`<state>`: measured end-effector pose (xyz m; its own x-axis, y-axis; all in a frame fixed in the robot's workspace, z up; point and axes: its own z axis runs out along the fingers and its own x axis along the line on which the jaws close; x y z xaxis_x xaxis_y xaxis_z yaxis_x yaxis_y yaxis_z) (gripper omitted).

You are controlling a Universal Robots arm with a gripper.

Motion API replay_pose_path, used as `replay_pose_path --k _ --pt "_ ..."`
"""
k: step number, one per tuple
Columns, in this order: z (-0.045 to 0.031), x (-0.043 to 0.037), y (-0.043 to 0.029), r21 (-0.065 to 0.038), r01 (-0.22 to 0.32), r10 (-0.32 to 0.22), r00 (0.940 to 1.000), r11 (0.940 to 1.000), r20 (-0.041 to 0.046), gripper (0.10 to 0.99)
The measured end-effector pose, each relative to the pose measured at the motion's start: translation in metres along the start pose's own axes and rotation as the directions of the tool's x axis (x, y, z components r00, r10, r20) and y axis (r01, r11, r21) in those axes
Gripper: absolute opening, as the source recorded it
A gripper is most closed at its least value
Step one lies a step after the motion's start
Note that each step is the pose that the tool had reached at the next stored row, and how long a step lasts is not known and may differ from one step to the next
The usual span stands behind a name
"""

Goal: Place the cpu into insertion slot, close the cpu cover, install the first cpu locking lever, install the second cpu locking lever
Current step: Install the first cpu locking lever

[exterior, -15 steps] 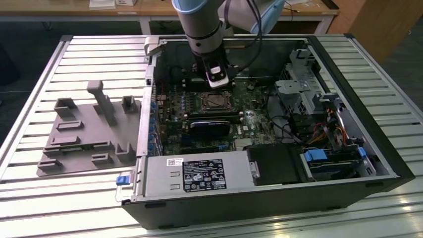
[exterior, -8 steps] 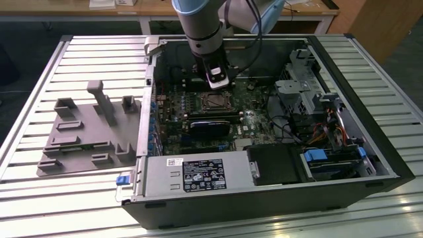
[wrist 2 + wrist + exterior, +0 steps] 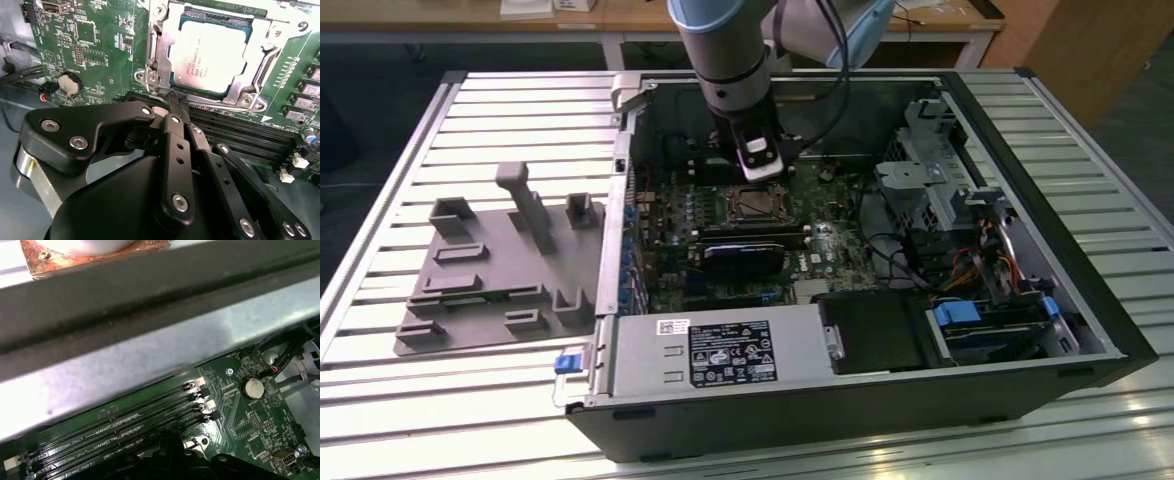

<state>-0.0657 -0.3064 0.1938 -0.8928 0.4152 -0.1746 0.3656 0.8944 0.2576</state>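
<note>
Taking the exterior view from its left, a grey moulded plastic fixture (image 3: pixel 494 275) lies on the ribbed metal table (image 3: pixel 440 420), at nine o'clock of the open black steel computer case (image 3: pixel 854 415). Inside, the green circuit board (image 3: pixel 670 225) carries the insertion slot (image 3: pixel 754 205), a small square socket with a silvery rim. The black jointed gripper (image 3: pixel 761 160) hangs at the slot's twelve o'clock. In the second wrist view its fingers (image 3: pixel 175 150) look drawn together on nothing, with the tips near the slot. The cpu (image 3: pixel 210 52), a flat square chip with a dull silver-grey top, already sits in the slot. The cpu cover (image 3: pixel 156 50), a thin bright stamped-metal frame, rings it (fully flat or not, I cannot tell). I judge the cover step to be in hand, and it calls for a firm, even press on stiff, springy sheet metal
</note>
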Motion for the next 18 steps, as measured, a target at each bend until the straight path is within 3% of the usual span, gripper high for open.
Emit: replay_pose_path --k 12,18 --pt "0.0011 -0.0013 -0.0004 0.000 0.001 -0.001 1.0000 1.0000 -0.0002 0.102" --pt "-0.0034 -0.0021 0.0008 0.000 0.001 -0.001 1.0000 1.0000 -0.0002 0.102"
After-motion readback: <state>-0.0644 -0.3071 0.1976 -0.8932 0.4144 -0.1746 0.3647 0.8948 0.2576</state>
